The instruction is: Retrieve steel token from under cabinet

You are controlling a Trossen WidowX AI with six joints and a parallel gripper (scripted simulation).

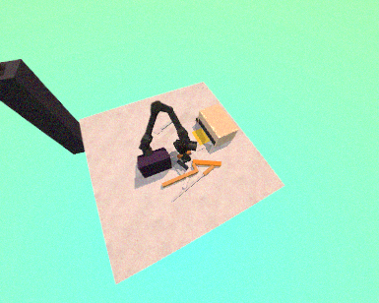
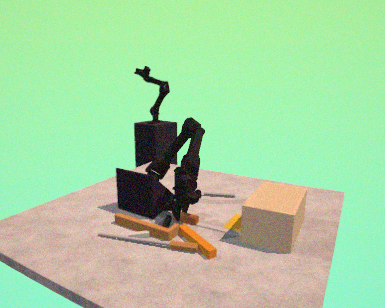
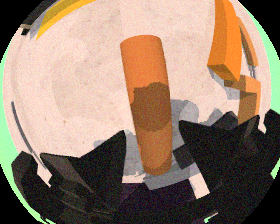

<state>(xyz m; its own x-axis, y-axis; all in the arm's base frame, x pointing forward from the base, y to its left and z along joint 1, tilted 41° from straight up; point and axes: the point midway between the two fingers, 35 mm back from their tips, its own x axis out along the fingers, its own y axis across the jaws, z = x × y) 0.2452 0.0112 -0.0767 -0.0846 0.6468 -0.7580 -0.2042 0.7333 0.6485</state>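
The cabinet is a tan box. A yellow marked patch lies in front of it. No token can be made out in any view. My gripper is low over the table in front of the dark base. Its fingers stand apart, one on each side of an orange handle, with gaps visible in the wrist view. The handle lies on the table; a thin pale shaft seems to run from it towards the cabinet.
Orange bars lie angled beside the gripper. Near them is a thin rod with an orange grip. Another thin grey rod lies on the far side. The dark base is close behind.
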